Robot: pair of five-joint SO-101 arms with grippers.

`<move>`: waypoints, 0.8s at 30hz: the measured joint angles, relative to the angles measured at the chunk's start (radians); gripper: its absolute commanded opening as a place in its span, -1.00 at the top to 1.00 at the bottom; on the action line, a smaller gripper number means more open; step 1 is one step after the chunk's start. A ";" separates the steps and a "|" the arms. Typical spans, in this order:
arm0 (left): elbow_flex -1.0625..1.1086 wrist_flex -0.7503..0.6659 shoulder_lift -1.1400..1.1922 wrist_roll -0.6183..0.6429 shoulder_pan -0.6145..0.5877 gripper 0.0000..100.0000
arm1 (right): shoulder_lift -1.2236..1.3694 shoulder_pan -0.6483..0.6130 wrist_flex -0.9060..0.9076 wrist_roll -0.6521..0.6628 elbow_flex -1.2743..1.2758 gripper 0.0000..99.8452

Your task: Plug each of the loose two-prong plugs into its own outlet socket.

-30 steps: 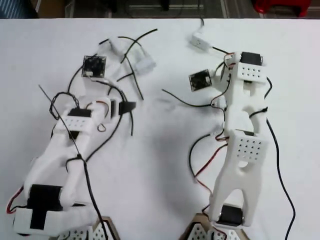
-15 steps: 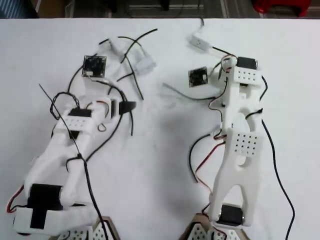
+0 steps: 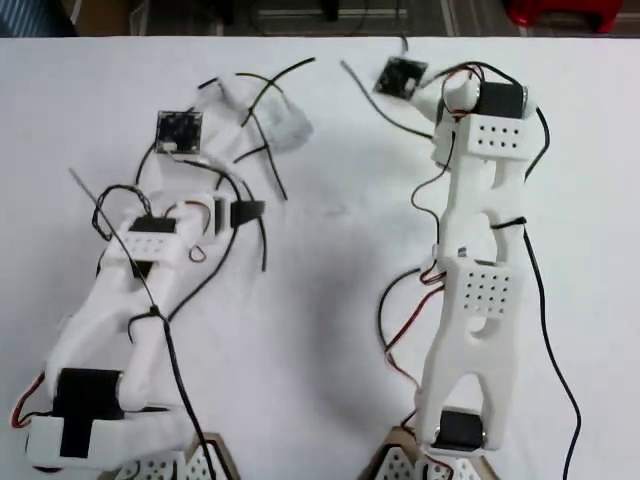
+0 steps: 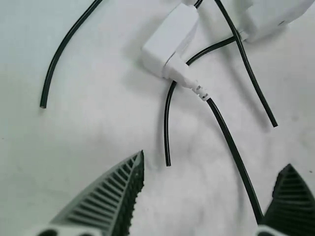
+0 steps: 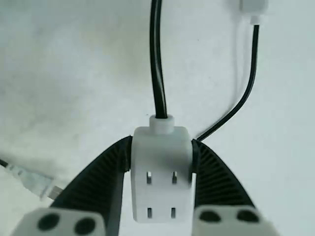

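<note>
One socket in grasp, no plug surely seated: the task looks barely begun.
The right tool point(image 5: 160, 145) is clenched on a white socket block point(image 5: 161, 172), which sits between its jaws with a black cord point(image 5: 157, 59) running straight out ahead of the tips. The block's slots face back toward the tool's wrist and are empty, so this pairing is not yet made. Off to one side of that tool, a small white plug point(image 5: 253, 7) lies on the surface point(image 5: 74, 73), well apart from the block. The left tool point(image 4: 214, 162) is released, jaws wide, and hovers over the surface with nothing between them. Ahead of its tips lies a white connector point(image 4: 170, 42) with a tapered neck and a black lead point(image 4: 231, 142). It may be a plug already seated, though I cannot tell. Another white piece point(image 4: 273, 17) lies just beyond it.
</note>
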 measured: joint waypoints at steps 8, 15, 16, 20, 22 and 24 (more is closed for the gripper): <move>-0.031 0.000 0.000 0.071 -0.095 0.22 | -0.089 -0.104 0.003 -0.512 0.008 0.88; -0.041 0.000 0.000 0.316 -0.299 0.22 | -0.213 -0.278 0.003 -1.019 0.305 0.87; -0.041 0.000 0.000 0.341 -0.310 0.22 | -0.232 -0.310 0.003 -1.069 0.361 0.87; -0.041 0.000 0.000 0.450 -0.376 0.22 | -0.281 -0.442 0.002 -1.250 0.534 0.87; -0.041 0.000 0.000 0.502 -0.413 0.22 | -0.287 -0.494 0.002 -1.356 0.577 0.87; -0.041 -0.018 0.000 0.531 -0.445 0.22 | -0.288 -0.539 0.002 -1.471 0.592 0.87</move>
